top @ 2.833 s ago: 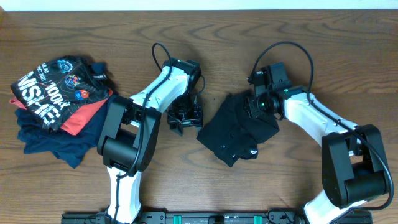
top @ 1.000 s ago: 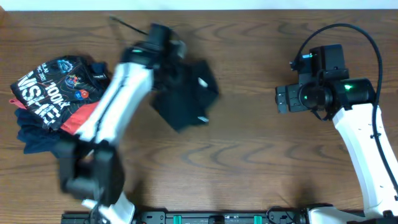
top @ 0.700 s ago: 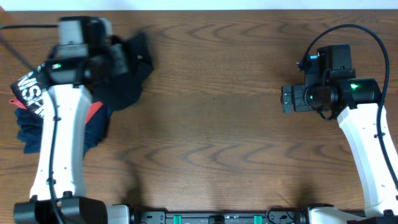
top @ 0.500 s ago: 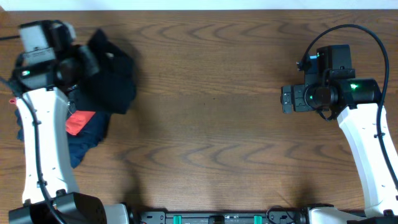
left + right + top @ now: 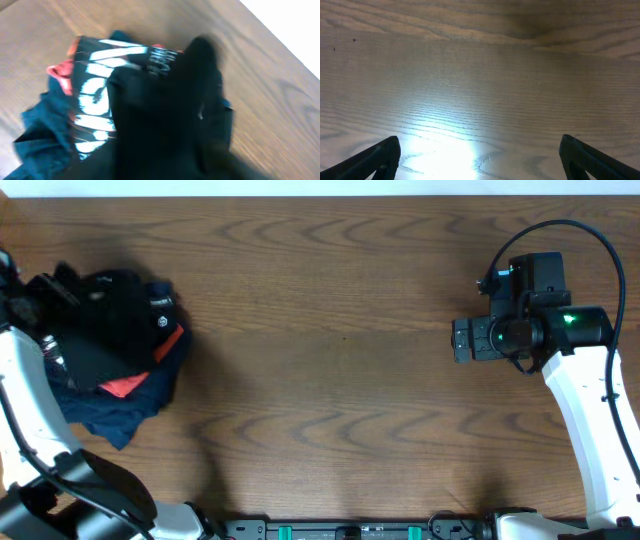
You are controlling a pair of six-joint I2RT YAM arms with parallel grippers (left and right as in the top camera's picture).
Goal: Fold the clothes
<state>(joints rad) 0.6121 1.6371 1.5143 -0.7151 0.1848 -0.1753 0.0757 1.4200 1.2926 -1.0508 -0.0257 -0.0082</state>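
Presently, the black polo shirt (image 5: 105,320) is seen at the far left of the desk (image 5: 330,350), bunched over a pile of other garments: a printed tee (image 5: 95,95), something red (image 5: 125,386) and something navy (image 5: 115,415). The left pincer (image 5: 42,300) is found at the shirt's left edge, but it is blurred and dark against the fabric, so whether it pinches the shirt cannot be told. The right pincer (image 5: 480,157) is held well apart, over bare wood, and its fingers (image 5: 380,157) are spread wide.
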